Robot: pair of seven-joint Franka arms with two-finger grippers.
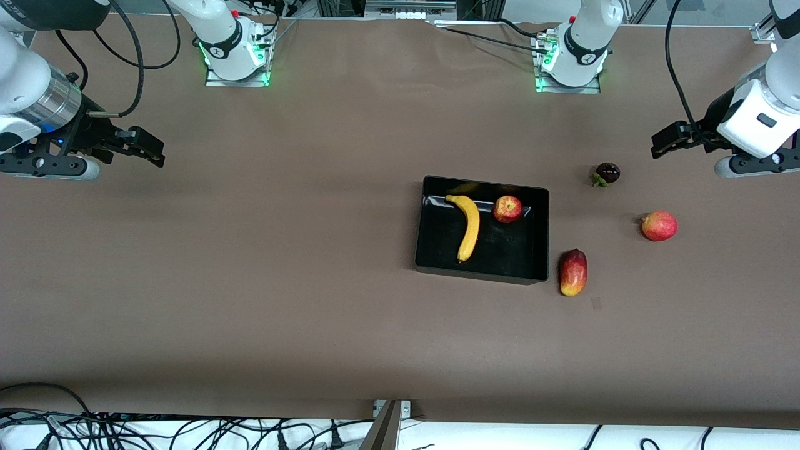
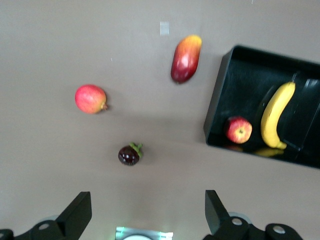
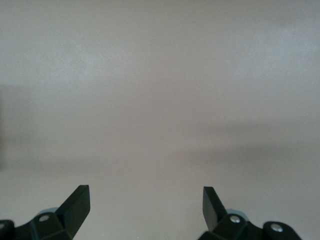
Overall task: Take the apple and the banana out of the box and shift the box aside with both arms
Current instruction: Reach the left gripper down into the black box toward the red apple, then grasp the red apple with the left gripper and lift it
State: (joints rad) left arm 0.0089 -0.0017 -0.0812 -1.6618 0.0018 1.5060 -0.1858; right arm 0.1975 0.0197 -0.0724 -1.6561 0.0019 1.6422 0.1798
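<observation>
Inside box (image 1: 425,250): banana (image 1: 467,226), apple (image 1: 507,209) beside it | left gripper (image 1: 664,140), right gripper (image 1: 145,147): both spread wide, empty, left moving, right waiting over table end | risk: banana lies near wall; fingers may catch rim, shoving box

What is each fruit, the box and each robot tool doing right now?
banana: lying in the box, untouched.
apple: in the box beside the banana.
box: on the table, open-topped, holding both fruits.
mango: on the table beside the box.
red fruit: on the table, alone.
dark fruit: on the table, alone.
left tool: open, empty, moving.
right tool: open, empty, over bare table.
</observation>
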